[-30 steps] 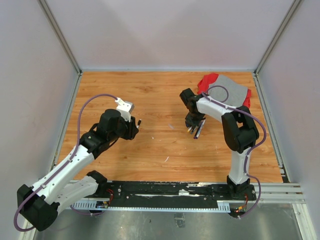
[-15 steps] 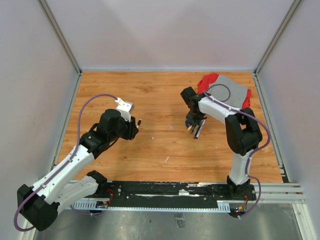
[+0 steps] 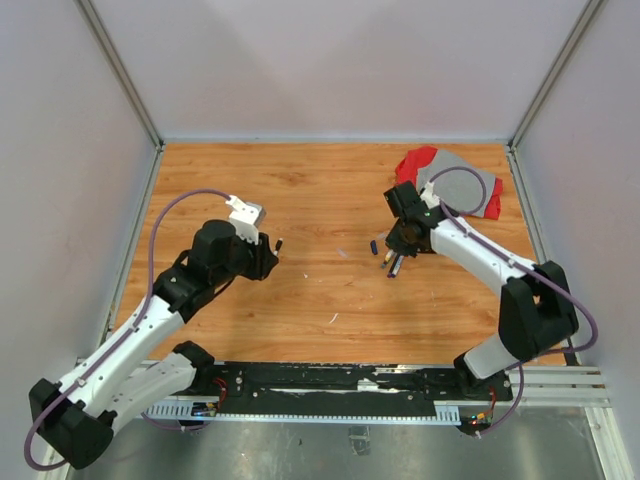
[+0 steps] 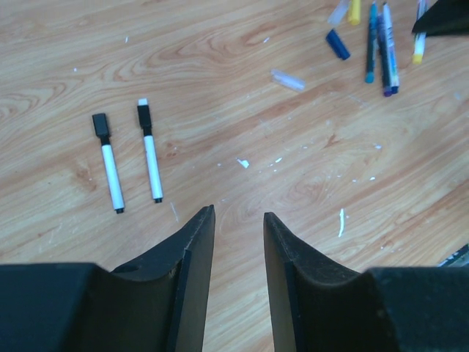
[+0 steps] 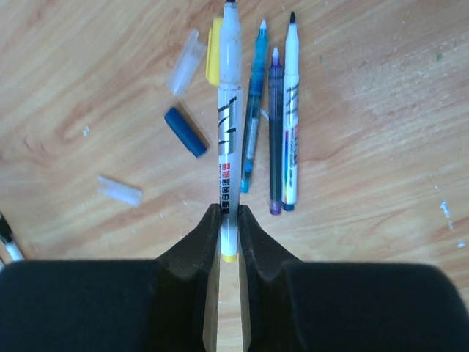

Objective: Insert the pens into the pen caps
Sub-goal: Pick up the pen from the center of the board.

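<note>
Right of centre on the wooden table [image 3: 300, 180], the right gripper [image 5: 229, 216] is clamped on a white pen [image 5: 229, 125] near its yellow end, with the tip pointing away. Three more pens [image 5: 275, 132] lie side by side just beside it. A blue cap [image 5: 185, 132], a yellow cap [image 5: 213, 62] and two clear caps [image 5: 119, 190] lie on its other side. Further left, the left gripper [image 4: 238, 220] hovers with its jaws partly apart and nothing between them, near two black-capped pens [image 4: 150, 158].

Left claw [image 4: 239, 218] ajar, steeply tilted; right claw [image 5: 229, 217] pinched tight.
</note>
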